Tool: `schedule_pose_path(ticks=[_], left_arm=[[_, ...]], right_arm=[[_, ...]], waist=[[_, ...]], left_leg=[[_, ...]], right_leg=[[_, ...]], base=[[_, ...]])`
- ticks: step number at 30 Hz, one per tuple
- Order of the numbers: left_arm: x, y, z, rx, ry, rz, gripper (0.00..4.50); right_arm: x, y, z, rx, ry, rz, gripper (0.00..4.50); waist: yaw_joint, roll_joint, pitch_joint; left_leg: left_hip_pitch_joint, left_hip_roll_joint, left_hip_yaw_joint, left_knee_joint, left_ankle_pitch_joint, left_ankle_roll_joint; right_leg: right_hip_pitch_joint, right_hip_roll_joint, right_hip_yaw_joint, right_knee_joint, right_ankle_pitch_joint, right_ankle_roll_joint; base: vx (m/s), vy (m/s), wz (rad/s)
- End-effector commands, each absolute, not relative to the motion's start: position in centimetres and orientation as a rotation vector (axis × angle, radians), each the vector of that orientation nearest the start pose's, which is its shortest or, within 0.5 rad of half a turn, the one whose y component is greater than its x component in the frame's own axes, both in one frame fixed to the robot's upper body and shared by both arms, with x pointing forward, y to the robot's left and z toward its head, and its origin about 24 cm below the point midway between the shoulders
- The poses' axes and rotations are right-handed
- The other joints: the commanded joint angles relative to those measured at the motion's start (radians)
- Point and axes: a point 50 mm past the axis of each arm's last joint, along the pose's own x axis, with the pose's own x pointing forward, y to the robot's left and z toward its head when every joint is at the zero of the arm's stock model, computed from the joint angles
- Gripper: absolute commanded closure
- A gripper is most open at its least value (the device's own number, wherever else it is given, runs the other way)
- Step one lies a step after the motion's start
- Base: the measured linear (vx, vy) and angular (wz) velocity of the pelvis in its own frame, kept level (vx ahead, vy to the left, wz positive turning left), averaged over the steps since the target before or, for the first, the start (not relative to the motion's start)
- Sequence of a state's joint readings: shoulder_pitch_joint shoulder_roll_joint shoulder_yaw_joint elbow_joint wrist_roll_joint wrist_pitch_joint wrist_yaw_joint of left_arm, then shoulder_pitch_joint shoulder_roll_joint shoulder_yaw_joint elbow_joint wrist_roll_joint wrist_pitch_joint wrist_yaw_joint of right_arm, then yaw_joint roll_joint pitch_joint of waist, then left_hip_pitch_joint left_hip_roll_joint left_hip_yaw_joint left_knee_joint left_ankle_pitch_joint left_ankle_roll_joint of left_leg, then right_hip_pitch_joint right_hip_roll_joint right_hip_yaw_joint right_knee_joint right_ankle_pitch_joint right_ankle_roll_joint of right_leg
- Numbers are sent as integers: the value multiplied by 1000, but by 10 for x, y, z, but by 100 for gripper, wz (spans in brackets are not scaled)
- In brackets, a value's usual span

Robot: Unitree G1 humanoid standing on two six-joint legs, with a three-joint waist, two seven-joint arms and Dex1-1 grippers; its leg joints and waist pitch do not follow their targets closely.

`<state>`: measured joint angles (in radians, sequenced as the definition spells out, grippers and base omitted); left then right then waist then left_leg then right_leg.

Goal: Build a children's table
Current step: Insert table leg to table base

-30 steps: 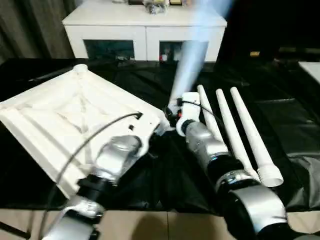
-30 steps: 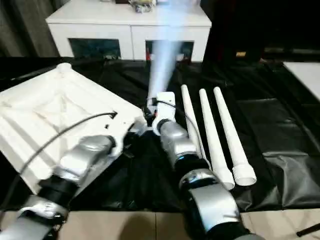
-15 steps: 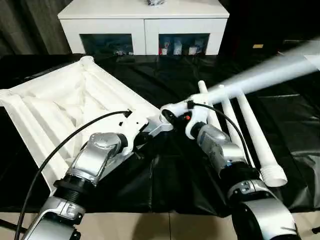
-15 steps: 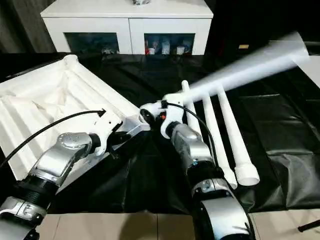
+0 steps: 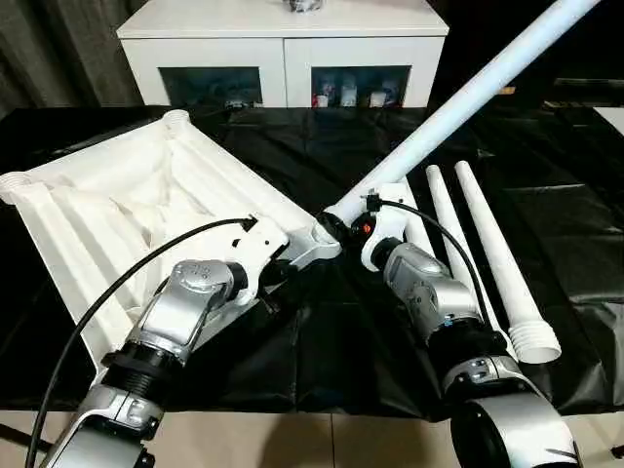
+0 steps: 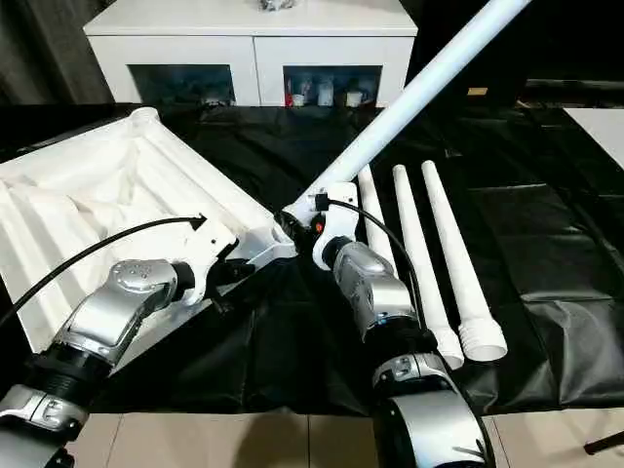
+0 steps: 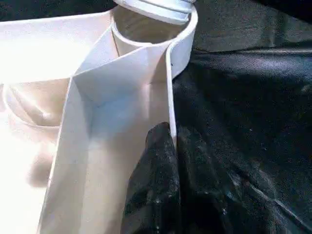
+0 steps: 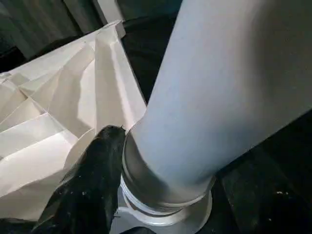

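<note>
Currently, in the left eye view, the white tabletop (image 5: 146, 224) lies underside up on the black-covered desk (image 5: 585, 244), at the robot's left. The left gripper (image 5: 271, 283) is clamped on the tabletop's near rim beside the corner socket (image 5: 327, 239). The right gripper (image 5: 341, 222) holds the raised leg (image 5: 458, 107) by its threaded end at that socket; the leg slants up and away to the right. Three spare legs (image 5: 487, 263) lie side by side on the desk at the right. A white cabinet (image 5: 283, 49) stands behind.

Left wrist view: black fingers (image 7: 156, 185) closed on the rim wall, near the socket ring (image 7: 151, 29).

Right wrist view: one black finger (image 8: 92, 185) presses against the leg's threaded end (image 8: 156, 190), which sits at the socket
</note>
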<state>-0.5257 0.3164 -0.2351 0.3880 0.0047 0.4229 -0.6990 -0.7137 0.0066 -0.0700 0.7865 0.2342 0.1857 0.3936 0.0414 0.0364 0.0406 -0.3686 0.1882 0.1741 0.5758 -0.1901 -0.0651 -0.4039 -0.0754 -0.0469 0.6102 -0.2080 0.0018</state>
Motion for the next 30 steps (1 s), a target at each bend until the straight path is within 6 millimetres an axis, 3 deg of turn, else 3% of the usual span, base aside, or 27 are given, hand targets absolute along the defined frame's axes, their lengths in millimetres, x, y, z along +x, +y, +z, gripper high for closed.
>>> schedule_pose_path(ticks=[1,6,7,10,11,13,14,15,20,30], left_arm=[[317,136,38,340,524,-829,450],[315,137,38,344,516,-848,450],[310,137,40,353,485,-925,450],[303,140,43,377,475,-1011,450],[300,141,44,389,476,-1039,450],[299,142,44,395,476,-1055,450],[296,146,46,415,489,-1094,450],[295,147,47,418,494,-1104,450],[294,148,49,426,494,-1121,450],[297,148,48,445,493,-1112,450]], right_arm=[[362,-84,68,243,226,550,196],[361,-85,70,221,219,583,198],[359,-90,75,187,207,650,198],[355,-98,84,156,209,787,198],[352,-102,86,143,221,849,198],[351,-104,87,136,230,879,199],[346,-115,87,127,287,978,199],[344,-119,86,122,306,1003,199],[339,-129,80,71,391,1075,199],[339,-115,66,-51,433,1094,199]], waist=[[5,6,-63],[3,5,-64],[4,4,-64],[7,-3,-67],[9,-1,-66],[16,-4,-65],[19,-8,-63],[24,-5,-62],[26,-13,-60],[27,-15,-64]], left_leg=[[10,33,-4,-52,-88,59],[10,31,-5,-52,-91,45],[10,31,-6,-52,-94,46],[8,31,-6,-47,-68,69],[8,31,-5,-46,-65,79],[10,33,-3,-45,-61,87],[12,35,-1,-46,-71,85],[11,38,-2,-46,-88,81],[10,37,0,-45,-105,61],[9,35,-1,-41,-69,66]], right_leg=[[64,-58,36,-47,127,-305],[64,-55,37,-45,124,-296],[64,-55,37,-46,120,-295],[68,-54,37,-42,157,-292],[66,-53,37,-42,160,-292],[63,-53,37,-41,149,-294],[61,-51,36,-43,124,-295],[60,-52,35,-41,96,-296],[57,-56,37,-44,44,-294],[55,-57,36,-39,67,-295]], base=[[0,0,0],[0,0,0],[0,0,0],[0,0,0],[0,0,0],[0,0,0],[0,0,0],[0,0,0],[0,0,0],[0,0,0]])
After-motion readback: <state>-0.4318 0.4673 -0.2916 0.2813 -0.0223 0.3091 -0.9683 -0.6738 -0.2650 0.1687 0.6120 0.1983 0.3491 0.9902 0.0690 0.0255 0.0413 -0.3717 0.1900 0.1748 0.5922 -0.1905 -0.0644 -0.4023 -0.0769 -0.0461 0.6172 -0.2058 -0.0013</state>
